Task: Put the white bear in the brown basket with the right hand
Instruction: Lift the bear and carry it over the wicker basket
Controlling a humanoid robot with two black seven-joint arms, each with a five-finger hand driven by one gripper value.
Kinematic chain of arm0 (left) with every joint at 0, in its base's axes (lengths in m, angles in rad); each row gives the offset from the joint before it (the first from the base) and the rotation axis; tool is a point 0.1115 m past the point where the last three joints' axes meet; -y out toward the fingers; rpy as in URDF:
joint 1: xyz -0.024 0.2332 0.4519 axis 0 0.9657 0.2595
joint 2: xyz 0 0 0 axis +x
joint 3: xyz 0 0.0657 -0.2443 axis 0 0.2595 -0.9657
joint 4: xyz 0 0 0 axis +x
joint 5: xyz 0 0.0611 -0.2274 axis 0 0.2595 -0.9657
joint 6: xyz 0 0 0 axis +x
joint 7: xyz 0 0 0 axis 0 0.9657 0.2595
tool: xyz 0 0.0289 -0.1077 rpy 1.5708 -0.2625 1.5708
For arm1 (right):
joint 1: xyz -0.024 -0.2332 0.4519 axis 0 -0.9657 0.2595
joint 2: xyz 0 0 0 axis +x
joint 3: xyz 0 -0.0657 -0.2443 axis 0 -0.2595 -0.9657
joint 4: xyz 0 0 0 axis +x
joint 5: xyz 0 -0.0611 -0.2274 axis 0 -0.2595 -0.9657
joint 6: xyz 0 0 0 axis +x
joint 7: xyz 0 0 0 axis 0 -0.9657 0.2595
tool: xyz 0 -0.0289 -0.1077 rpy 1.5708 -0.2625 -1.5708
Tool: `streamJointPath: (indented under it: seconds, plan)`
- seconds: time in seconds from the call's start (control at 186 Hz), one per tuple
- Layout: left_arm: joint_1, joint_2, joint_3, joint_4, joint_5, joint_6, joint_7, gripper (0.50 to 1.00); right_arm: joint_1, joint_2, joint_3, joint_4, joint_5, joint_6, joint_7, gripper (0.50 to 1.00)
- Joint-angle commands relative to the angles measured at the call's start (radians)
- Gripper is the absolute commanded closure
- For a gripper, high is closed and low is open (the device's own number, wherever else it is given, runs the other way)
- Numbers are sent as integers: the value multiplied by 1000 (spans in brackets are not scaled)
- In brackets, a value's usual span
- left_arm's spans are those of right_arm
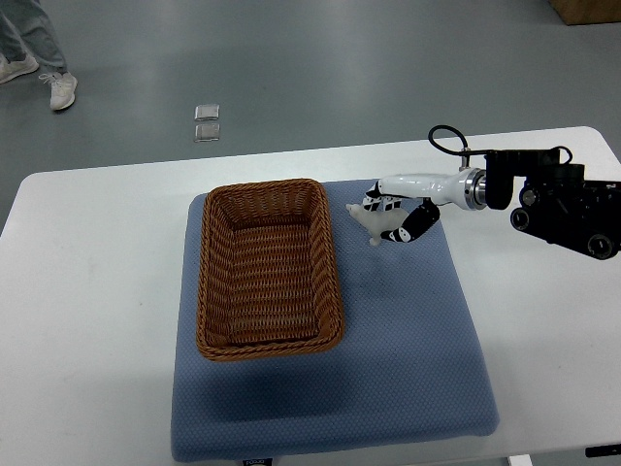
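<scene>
Top view is showing the right hand [396, 216], white and black with jointed fingers [419, 224], reaching in from the picture's right edge on a dark, boxy arm. Its fingers are curling around the small white plush bear [370, 218], which is sitting in the grasp just beside the right rim of the brown woven rectangular basket [270, 267], outside it. Whether the bear is touching the cloth beneath or hanging slightly above it, I cannot tell. The basket is lying empty on a blue quilted mat [408, 359], and the mat is covering the middle of the white counter [87, 311]. Beyond the counter's far edge, two small clear square objects [207, 123] are lying on the grey floor [340, 68], and a person's legs and pale shoes [44, 80] are standing at the upper left corner.
</scene>
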Motion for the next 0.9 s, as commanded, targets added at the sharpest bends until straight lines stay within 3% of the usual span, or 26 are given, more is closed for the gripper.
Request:
streamJointPath:
  seconds: [0.0, 0.113, 0.333, 0.612, 0.897]
  plan:
    - [0, 0, 0, 0, 0, 0, 0, 500, 73, 2, 1, 0, 0, 8, 0, 1000]
    - [0, 0, 0, 0, 0, 0, 0, 500, 143, 13, 1, -2, 0, 11, 0, 1000]
    - [0, 0, 0, 0, 0, 0, 0, 500, 229, 183, -10, -48, 0, 19, 2, 1000]
    - [0, 0, 0, 0, 0, 0, 0, 500, 209, 350, -15, -115, -3, 19, 2, 1000]
    - [0, 0, -2, 0, 0, 0, 0, 500, 139, 432, -45, -121, -6, 16, 2, 1000]
